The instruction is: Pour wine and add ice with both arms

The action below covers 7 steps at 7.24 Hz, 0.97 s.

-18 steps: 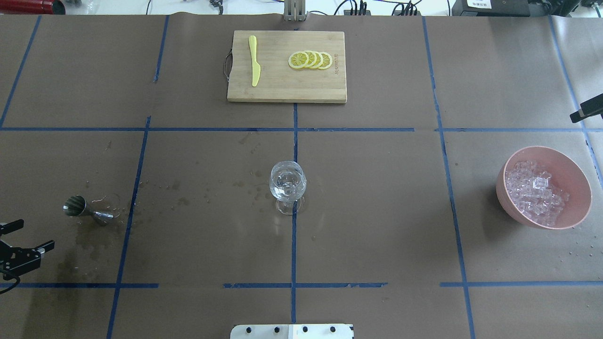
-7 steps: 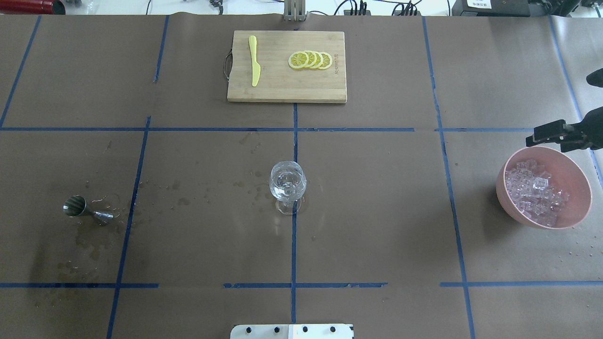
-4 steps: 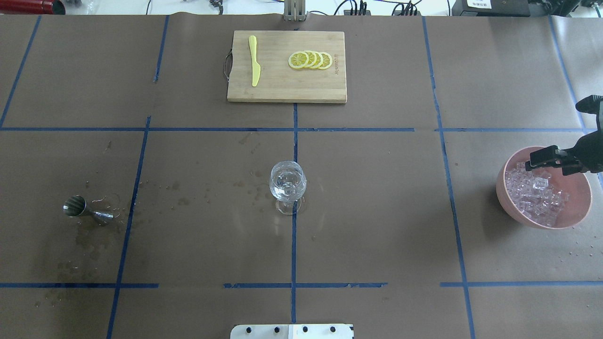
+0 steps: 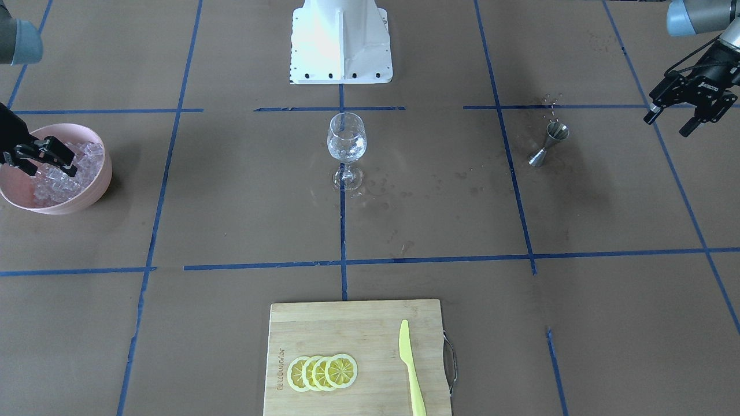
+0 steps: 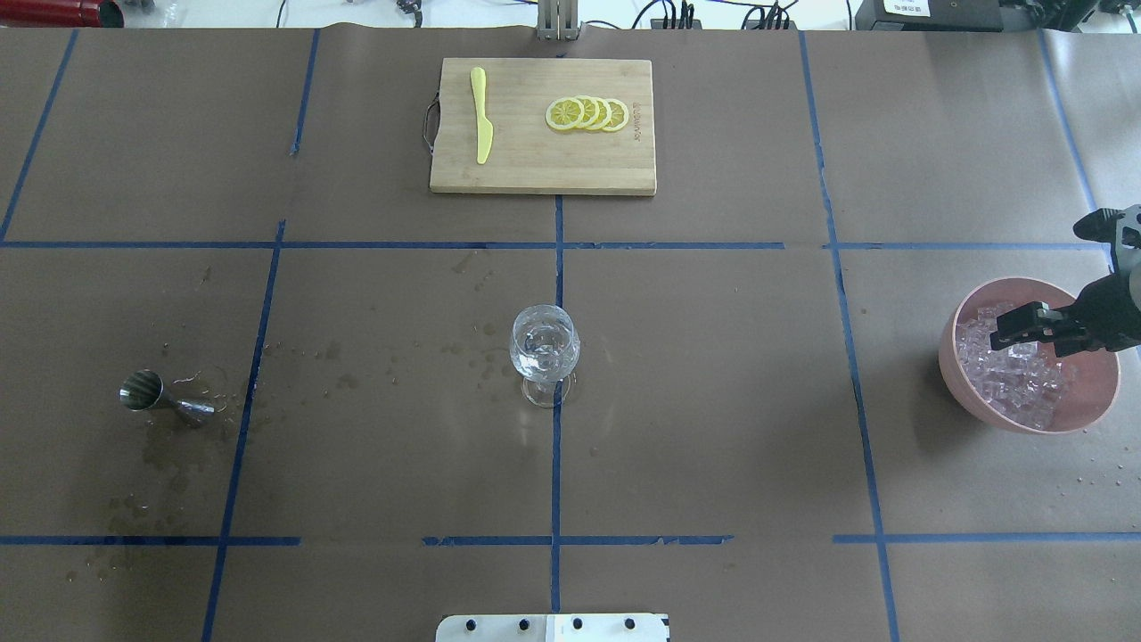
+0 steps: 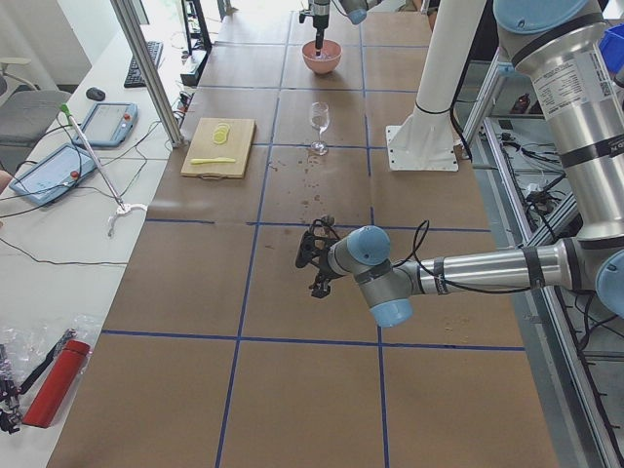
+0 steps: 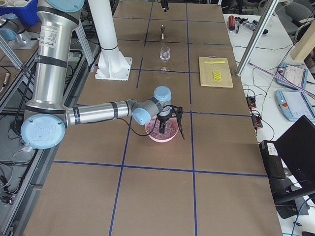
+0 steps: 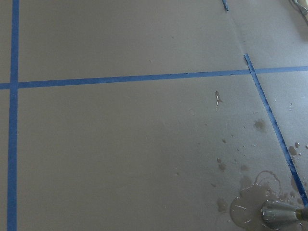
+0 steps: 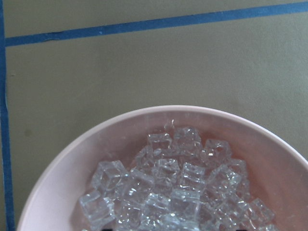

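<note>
Sinking closer to the ice (image 5: 1016, 385) than before: right claw (image 5: 1027, 342), parted.

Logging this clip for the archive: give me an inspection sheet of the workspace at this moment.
Surface: brown paper table with a blue tape grid; wet spots around jigger and glass.
Job's things: wine glass upright at centre, liquid level hard to tell; ice heaped in pink bowl; jigger standing in a puddle.
Clutter: cutting board with lemon slices and yellow knife.
Grippers: right tool open, over the ice; left tool open, empty, out past the jigger.
Cables: black cables along the far table edge.
Surroundings: tablets on a side bench.
</note>
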Tool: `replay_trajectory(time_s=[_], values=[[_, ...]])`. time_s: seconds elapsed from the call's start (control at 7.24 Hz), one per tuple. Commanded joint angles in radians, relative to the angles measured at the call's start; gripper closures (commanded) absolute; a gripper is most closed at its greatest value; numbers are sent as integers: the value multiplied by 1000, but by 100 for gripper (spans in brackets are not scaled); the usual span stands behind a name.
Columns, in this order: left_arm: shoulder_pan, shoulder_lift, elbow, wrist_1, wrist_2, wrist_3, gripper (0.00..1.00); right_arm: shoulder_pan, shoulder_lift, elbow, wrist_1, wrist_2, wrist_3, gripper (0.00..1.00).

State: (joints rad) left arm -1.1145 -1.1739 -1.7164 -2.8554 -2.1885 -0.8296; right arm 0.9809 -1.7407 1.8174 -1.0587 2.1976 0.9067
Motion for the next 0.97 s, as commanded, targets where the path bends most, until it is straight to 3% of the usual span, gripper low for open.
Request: replay_trajectory(time_s=[0.0, 0.14, 0.55, 0.69, 0.83], values=[[-2, 2, -2, -2, 1, 1, 0, -5, 6, -4, 2, 7, 6, 64], [-5, 2, -2, -4, 1, 1, 0, -5, 6, -12, 2, 7, 14, 100], [-7, 0, -5, -6, 3, 0, 0, 2, -3, 11, 3, 16, 12, 100], [-7, 0, -6, -6, 3, 1, 0, 45, 4, 117, -32, 83, 14, 100], [-16, 0, -6, -7, 3, 1, 0, 71, 51, 237, -146, 129, 38, 100]])
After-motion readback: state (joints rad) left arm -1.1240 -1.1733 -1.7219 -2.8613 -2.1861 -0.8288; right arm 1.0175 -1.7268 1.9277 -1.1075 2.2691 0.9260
